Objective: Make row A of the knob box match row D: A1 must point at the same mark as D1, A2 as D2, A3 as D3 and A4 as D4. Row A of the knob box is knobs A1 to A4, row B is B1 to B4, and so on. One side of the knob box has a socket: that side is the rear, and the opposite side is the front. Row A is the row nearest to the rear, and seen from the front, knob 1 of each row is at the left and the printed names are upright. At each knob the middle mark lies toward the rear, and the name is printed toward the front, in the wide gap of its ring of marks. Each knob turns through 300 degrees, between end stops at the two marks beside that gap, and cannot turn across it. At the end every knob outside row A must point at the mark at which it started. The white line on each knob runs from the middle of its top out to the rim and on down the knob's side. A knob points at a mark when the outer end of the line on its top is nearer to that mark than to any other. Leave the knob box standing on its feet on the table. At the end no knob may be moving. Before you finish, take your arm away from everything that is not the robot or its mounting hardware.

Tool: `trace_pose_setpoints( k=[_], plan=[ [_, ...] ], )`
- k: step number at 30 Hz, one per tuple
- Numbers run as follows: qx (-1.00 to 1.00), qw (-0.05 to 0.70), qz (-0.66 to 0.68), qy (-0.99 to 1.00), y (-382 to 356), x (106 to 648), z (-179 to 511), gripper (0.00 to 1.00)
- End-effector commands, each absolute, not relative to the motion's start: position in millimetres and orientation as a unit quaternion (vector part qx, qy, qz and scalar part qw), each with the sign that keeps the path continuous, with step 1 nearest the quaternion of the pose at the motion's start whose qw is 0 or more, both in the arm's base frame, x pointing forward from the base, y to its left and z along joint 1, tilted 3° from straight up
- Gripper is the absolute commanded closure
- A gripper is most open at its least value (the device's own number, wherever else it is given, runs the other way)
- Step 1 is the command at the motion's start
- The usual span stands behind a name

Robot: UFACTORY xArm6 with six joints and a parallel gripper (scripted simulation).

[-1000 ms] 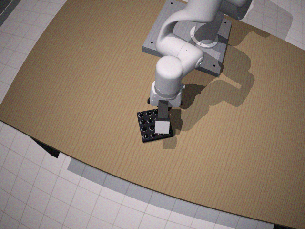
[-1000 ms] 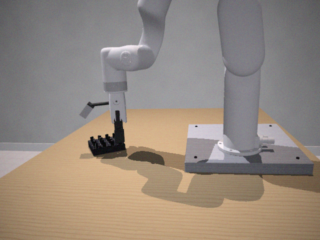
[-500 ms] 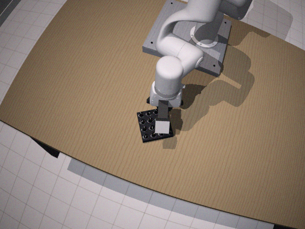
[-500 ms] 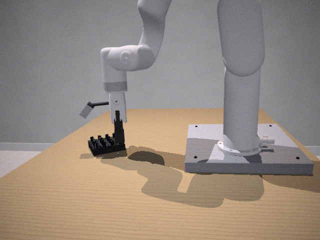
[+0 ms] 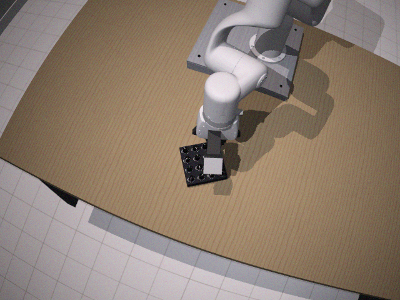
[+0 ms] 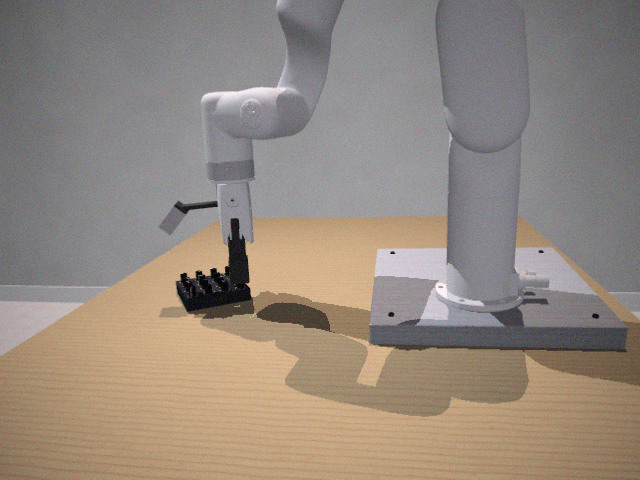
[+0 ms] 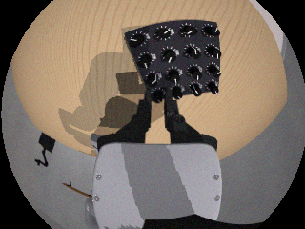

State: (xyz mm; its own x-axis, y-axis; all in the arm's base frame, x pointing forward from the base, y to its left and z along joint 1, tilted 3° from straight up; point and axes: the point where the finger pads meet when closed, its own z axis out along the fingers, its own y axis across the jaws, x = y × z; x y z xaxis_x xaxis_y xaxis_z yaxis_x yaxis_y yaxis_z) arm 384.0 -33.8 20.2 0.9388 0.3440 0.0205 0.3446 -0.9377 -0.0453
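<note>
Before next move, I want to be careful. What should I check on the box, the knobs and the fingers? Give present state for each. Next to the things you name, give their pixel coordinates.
1. Box (image 5: 193,162) (image 6: 219,301) (image 7: 154,47) stands flat on table: ok.
2. Fingers (image 6: 238,260) apart: ok.
3. Fingers lifted clear above the box: not ok, tips are down at its near edge.
4. Every knob uncovered in the top view: not ok, camera and arm hide some.
5. Row A matches row D: cannot tell.

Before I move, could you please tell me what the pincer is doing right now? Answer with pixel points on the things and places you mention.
Pincer (image 5: 215,142) (image 6: 239,281) (image 7: 157,98): open slightly, fingers narrowly parted astride a corner knob (image 7: 157,96), apparently not gripping it.
</note>
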Motion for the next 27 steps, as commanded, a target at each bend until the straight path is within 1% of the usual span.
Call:
trace_pose_setpoints(
  k=[1,13,27],
  plan=[
    [-0.984,0.023,-0.008,-0.175,-34,386,30,0.81],
    [-0.984,0.023,-0.008,-0.175,-35,386,52,0.81],
    [-0.984,0.023,-0.008,-0.175,-36,386,53,0.81]
  ],
)
